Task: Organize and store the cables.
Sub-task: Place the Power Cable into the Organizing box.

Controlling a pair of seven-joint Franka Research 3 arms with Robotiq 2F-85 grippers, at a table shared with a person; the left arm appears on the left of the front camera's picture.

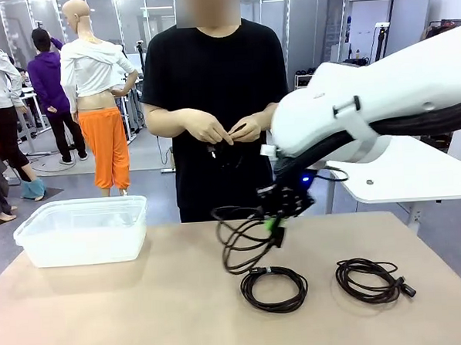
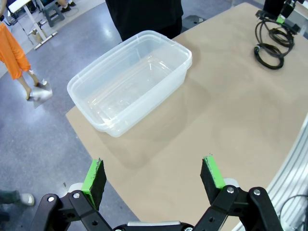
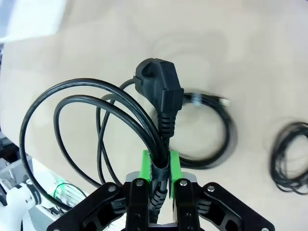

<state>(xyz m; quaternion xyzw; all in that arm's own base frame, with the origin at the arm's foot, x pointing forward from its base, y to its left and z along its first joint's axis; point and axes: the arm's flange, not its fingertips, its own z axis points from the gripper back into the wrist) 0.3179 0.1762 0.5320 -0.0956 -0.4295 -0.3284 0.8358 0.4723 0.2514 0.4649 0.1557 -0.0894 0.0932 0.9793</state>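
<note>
Power cord coil (image 3: pixel 150 140) hanging from the right gripper (image 3: pixel 160 166) over the table (image 1: pixel 145 316)

Jaws are clamped tight on the cord just below its plug (image 3: pixel 161 89). One coiled cable (image 1: pixel 268 272) and a second coil (image 1: pixel 385 289) lie on the table underneath. Left gripper (image 2: pixel 154 175) is spread wide, holding nothing, near the clear plastic bin (image 2: pixel 130 77).

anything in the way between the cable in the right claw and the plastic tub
Nothing visible. The right claw holds the cable up, and bare table runs from there to the open tub; the two other coils lie off that path.
</note>
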